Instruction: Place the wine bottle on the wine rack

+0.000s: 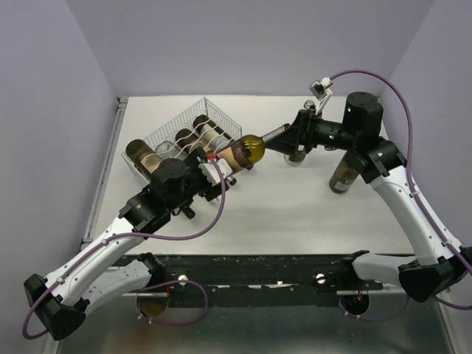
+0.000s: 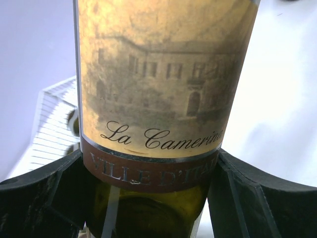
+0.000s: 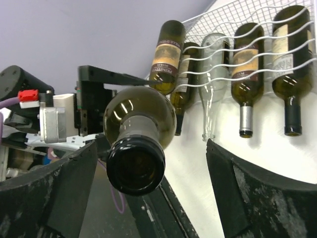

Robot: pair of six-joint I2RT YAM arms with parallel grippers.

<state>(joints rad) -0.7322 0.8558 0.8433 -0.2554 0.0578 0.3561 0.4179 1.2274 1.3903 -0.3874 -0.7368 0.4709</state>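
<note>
Nearest the left wrist camera, two black fingers [image 2: 42, 193] of the left gripper [image 2: 153, 191] press against opposite sides of the wine bottle [image 2: 158, 89]. They are clamped on its labelled body, just below the brown band. This grip sits on the widest, heaviest part, which is probably why it was chosen: one arm can then carry the whole weight.

In the right wrist view the right gripper [image 3: 151, 148] has its jaws well apart. The bottle's neck and mouth lie between them, with a clear gap on each side, so this gripper bears no load. Judged from this, the bottle hangs on the left arm alone, and the right arm only needs to back off along the neck.

Seen from above, the bottle is tilted in the air, neck end up, between the two grippers, above the table [image 1: 295, 214]. Its base points toward the left gripper and its neck toward the right. It is just beside the near right corner of the wine rack [image 1: 177, 122] and not yet in it.

Five other bottles [image 3: 247, 64] already lie side by side in the rack's grooves, necks all pointing the same way. The tilted hold does not match that lie yet. Which groove is free cannot be told.

An upright bottle [image 1: 343, 173] stands on the table beside the right arm, well apart from the rack.
</note>
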